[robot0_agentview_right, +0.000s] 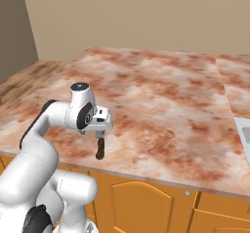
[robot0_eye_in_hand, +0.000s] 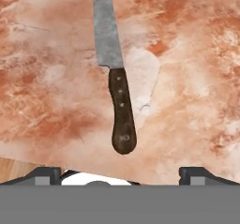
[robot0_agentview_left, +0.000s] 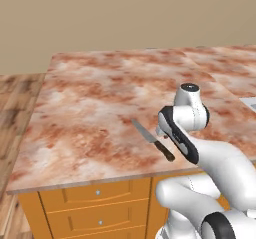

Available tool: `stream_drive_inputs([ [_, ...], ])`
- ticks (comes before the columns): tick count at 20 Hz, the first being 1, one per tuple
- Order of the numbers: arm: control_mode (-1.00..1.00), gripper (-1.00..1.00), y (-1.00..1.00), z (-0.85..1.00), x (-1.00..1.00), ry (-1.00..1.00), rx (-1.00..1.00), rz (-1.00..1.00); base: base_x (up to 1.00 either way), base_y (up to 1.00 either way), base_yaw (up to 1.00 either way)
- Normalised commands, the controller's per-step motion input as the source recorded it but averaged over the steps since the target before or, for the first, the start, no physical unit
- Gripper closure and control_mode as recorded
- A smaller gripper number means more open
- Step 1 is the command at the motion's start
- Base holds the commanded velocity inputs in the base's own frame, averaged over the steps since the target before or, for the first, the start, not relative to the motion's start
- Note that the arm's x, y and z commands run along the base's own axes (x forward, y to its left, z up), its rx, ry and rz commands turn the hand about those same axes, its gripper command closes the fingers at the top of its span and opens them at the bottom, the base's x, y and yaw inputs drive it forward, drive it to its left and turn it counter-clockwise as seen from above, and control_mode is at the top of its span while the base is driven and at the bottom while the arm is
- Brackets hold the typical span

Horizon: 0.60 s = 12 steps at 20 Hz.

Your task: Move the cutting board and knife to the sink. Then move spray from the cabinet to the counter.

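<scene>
The knife (robot0_agentview_left: 152, 139) lies flat on the counter (robot0_agentview_left: 100, 98) near its front edge, grey blade pointing away, dark handle (robot0_agentview_right: 100, 149) toward the edge. My gripper (robot0_agentview_right: 101, 133) hangs just above the handle, pointing down. In the hand view the knife (robot0_eye_in_hand: 117, 92) runs straight up the middle, and my gripper (robot0_eye_in_hand: 123, 174) is open, a fingertip (robot0_eye_in_hand: 47, 174) on each side of the handle's end, not touching it. A sliver of the sink (robot0_agentview_right: 244, 129) shows at the far right. The cutting board and spray are out of view.
Orange drawers (robot0_agentview_left: 95, 193) with small knobs sit below the counter's front edge. Wooden floor (robot0_agentview_left: 15, 98) lies beyond the counter's left end. A beige wall (robot0_agentview_right: 146, 12) stands behind the counter.
</scene>
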Motion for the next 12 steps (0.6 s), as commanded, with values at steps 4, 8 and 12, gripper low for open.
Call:
stream_drive_inputs([
  [4, -1.00, -1.00, 0.00, -0.47, 0.25, 0.00, 0.00, 0.05, 0.00, 0.00, 0.00],
  [8, -1.00, -1.00, 0.00, -0.51, 0.20, 0.00, 0.00, 0.06, 0.00, 0.00, 0.00],
  [12, -1.00, -1.00, 0.00, -0.50, 0.17, 0.00, 0.00, 0.04, 0.00, 0.00, 0.00],
])
